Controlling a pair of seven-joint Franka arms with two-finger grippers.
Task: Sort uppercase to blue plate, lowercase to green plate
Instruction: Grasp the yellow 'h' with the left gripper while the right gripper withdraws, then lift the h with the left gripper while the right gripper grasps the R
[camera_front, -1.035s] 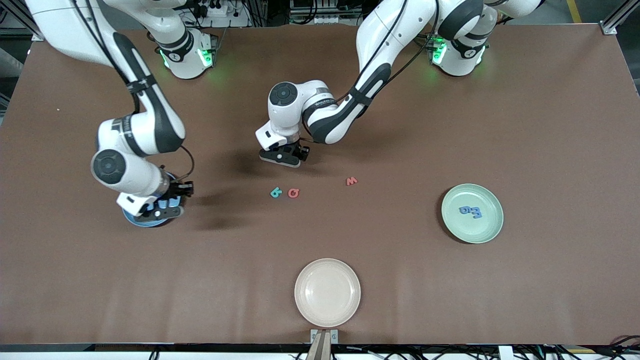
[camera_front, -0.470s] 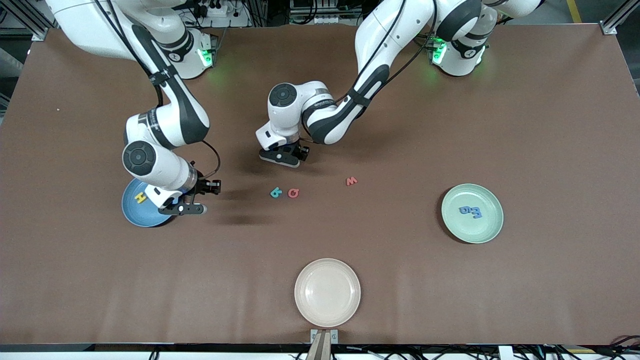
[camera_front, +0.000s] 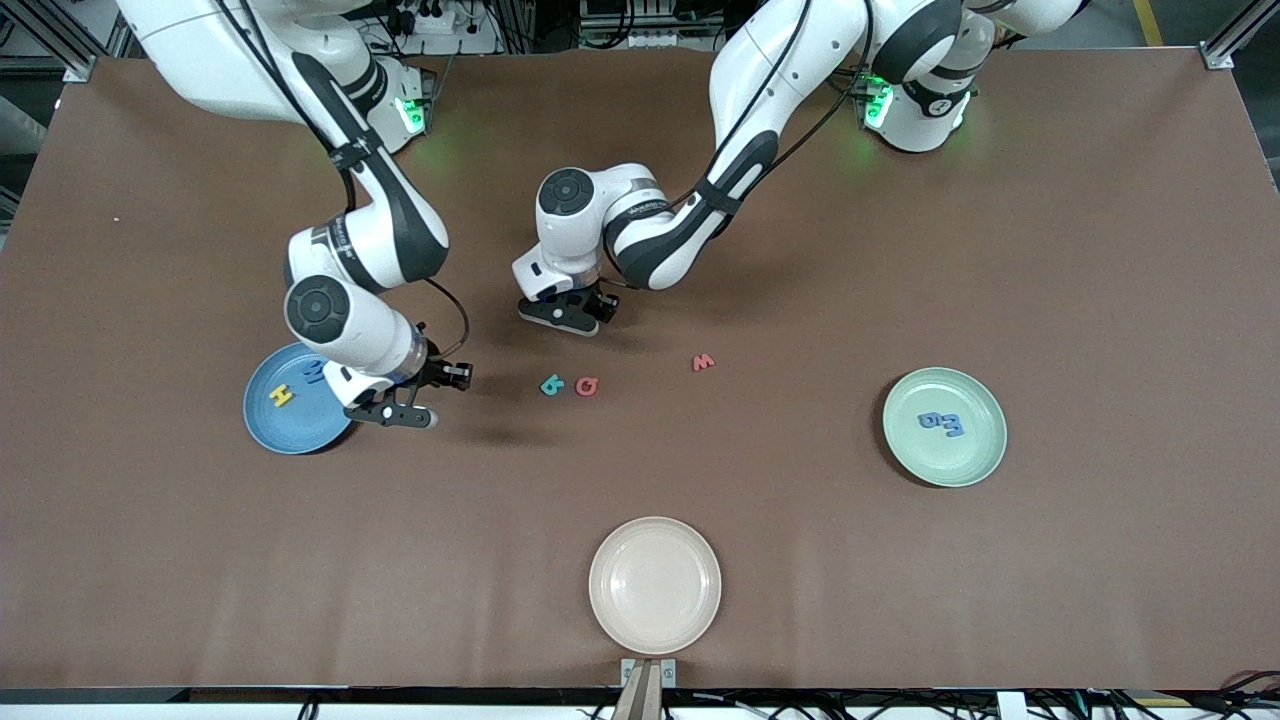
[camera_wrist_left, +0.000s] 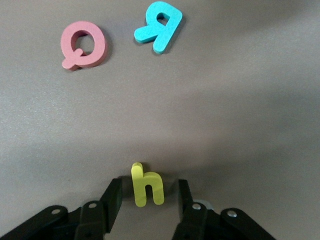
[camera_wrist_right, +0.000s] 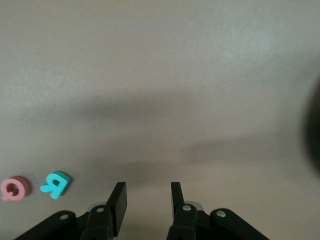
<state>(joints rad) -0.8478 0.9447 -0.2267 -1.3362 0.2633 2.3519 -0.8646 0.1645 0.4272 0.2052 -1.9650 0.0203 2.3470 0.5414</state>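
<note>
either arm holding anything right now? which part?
Nothing held. The left gripper has its jaws open, straddling the yellow h on the table without pinching it. The right gripper is open and empty over bare table.

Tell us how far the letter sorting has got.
Done: yellow H and a blue letter in the blue plate, two blue letters in the green plate. In hand: open left gripper straddles yellow h. Remaining: teal letter, red Q, red w. Right gripper hangs empty beside the blue plate.

Robotics lab: brown-covered table, aluminium frame posts, cable clutter along its edge.
</note>
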